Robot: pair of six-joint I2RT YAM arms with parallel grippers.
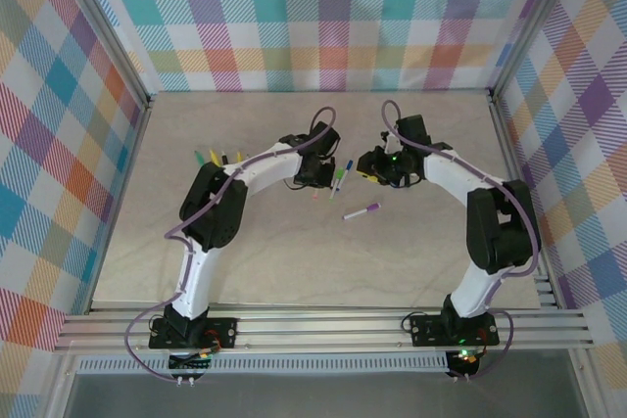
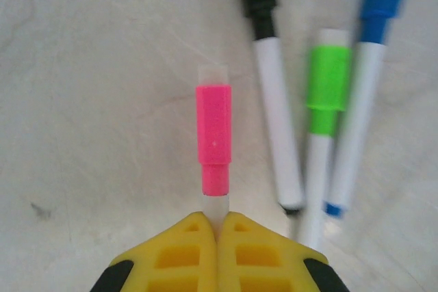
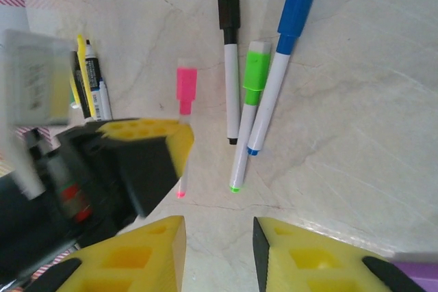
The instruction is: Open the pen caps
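Pinching a slim pink-capped pen (image 2: 214,135) is the yellow left gripper (image 2: 217,222).

The nearest part of the table (image 1: 294,271) is bare, and so is the strip along its far edge. Mid-table, the left gripper (image 2: 217,227) clamps the pink pen (image 2: 214,135) and blocks part of it. A bare gap separates this from the black pen (image 2: 274,100). The green pen (image 2: 327,94) and blue pen (image 2: 369,80) crowd just beyond. The right gripper (image 3: 219,251) hovers with jaws apart over bare surface. A purple pen (image 1: 361,210) lies alone, and more pens (image 1: 217,157) cluster toward the left edge.
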